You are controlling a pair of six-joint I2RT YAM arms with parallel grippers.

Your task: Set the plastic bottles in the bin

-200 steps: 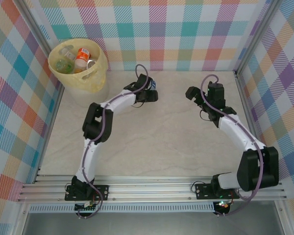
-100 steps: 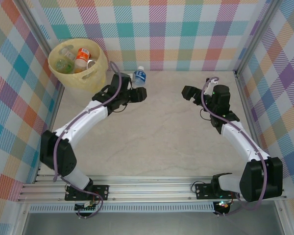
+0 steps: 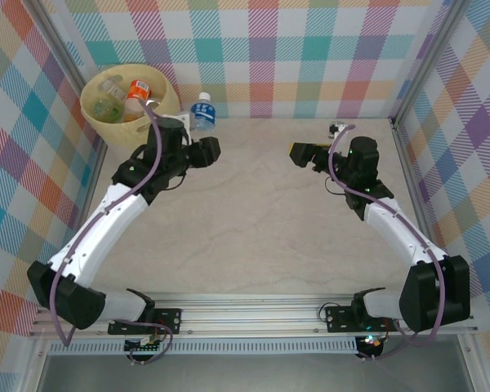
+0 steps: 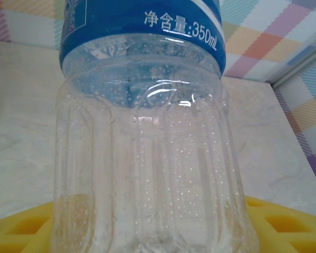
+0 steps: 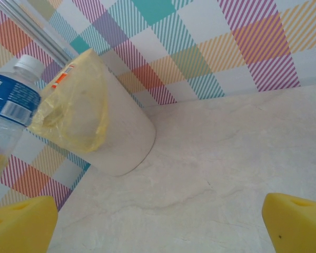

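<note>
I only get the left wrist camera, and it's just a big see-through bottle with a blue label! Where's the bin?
Observer: The bin stands in the far left corner. Your bottle is just right of its rim, not over it yet.
Operator: Is anything inside it?
Observer: Yes, several bottles, one with an orange label.
Operator: What's the other arm doing?
Observer: The right gripper hangs above the right side of the table, jaws wide open, holding nothing.
</note>
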